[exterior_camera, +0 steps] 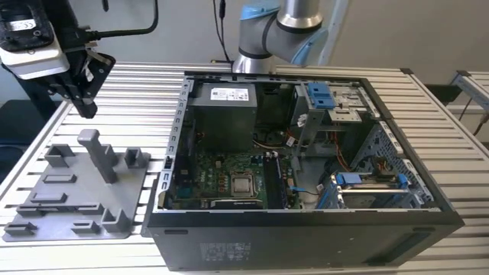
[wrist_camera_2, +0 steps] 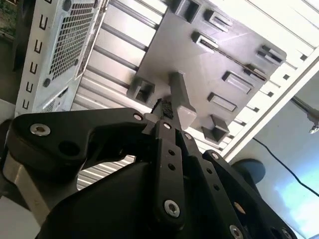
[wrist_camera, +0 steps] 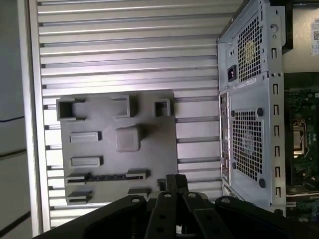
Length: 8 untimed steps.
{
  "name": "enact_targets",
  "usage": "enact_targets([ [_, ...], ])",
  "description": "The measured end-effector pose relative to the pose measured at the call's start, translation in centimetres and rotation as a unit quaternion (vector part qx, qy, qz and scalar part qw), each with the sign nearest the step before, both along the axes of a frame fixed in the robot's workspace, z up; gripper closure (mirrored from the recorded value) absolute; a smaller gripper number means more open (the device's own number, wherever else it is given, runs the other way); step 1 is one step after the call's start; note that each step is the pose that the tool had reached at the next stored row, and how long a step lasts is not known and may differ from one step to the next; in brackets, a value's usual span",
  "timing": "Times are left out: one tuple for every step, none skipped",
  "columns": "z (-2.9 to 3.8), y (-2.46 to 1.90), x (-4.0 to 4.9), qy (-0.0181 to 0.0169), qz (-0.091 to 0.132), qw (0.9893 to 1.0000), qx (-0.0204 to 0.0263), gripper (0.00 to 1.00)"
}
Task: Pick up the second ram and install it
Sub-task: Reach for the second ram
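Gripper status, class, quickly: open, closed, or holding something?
Gripper: jaws closed, nothing visible between them, over the grey tray.

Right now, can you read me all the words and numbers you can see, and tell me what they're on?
Nothing here can be read as words or numbers.
Power supply label: print too small to read.
Wrist unit label on the arm: blurred.
Pale print on the computer case's outer side: too small.
White sticker in the first wrist view: cut off and blurred.
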<state>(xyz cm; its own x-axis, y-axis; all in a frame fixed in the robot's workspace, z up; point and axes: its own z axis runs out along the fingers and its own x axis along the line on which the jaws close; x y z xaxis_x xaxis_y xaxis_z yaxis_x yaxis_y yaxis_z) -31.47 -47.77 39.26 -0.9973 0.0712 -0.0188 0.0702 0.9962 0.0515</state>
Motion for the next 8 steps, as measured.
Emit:
enact_targets([
  [0.0, -0.04, -0.3, 0.0, 0.0, 1.0, 0.0001, 0.89],
  [-0.01, -0.07, -0.63, 0.0, 0.0, 1.0, 0.0002, 0.89],
  [0.0, -0.1, -0.95, 0.0, 0.0, 1.0, 0.0002, 0.89],
  [0.0, -0.18, -1.6, 0.0, 0.0, 1.0, 0.0004, 0.89],
  [0.0, -0.22, -1.92, 0.0, 0.0, 1.0, 0.0005, 0.89],
  [0.0, -0.25, -2.27, 0.0, 0.0, 1.0, 0.0005, 0.89],
  [0.0, -0.31, -2.67, 0.0, 0.0, 1.0, 0.0008, 0.89],
  [-0.01, -0.36, -3.04, -0.0001, 0.0, 1.0, 0.0011, 0.89],
])
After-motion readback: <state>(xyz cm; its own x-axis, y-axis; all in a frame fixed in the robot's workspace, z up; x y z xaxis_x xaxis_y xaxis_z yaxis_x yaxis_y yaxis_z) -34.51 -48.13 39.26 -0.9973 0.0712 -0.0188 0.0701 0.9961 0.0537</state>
